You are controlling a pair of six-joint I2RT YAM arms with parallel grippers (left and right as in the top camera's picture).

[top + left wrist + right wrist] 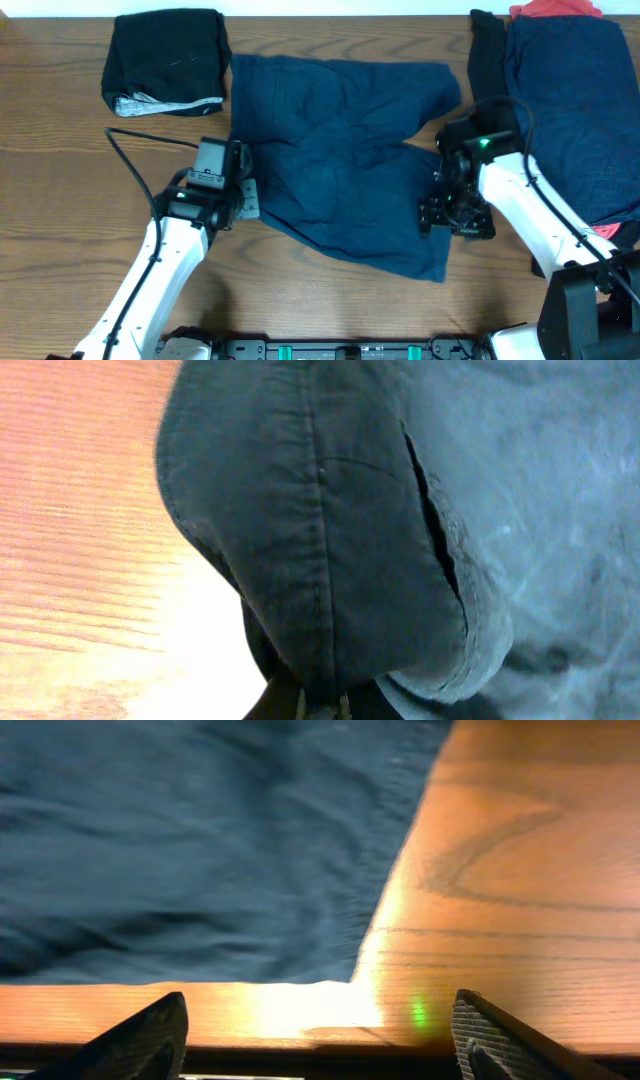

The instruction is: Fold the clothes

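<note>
The navy blue garment (340,150) lies spread across the middle of the table, with a seam and hem close up in the left wrist view (320,510). My left gripper (245,195) is at its left edge, jaws (320,705) shut on a bunched fold of the navy fabric. My right gripper (455,215) is at the garment's right lower edge. Its fingers (320,1030) are open wide and empty over bare wood, with the garment's corner (200,850) just ahead of them.
A folded black garment (165,60) lies at the back left. A pile of navy clothes (570,110) covers the right side, with a red piece (555,8) and a black strip (487,50) at the back right. Bare wood table (60,200) shows at the left and front.
</note>
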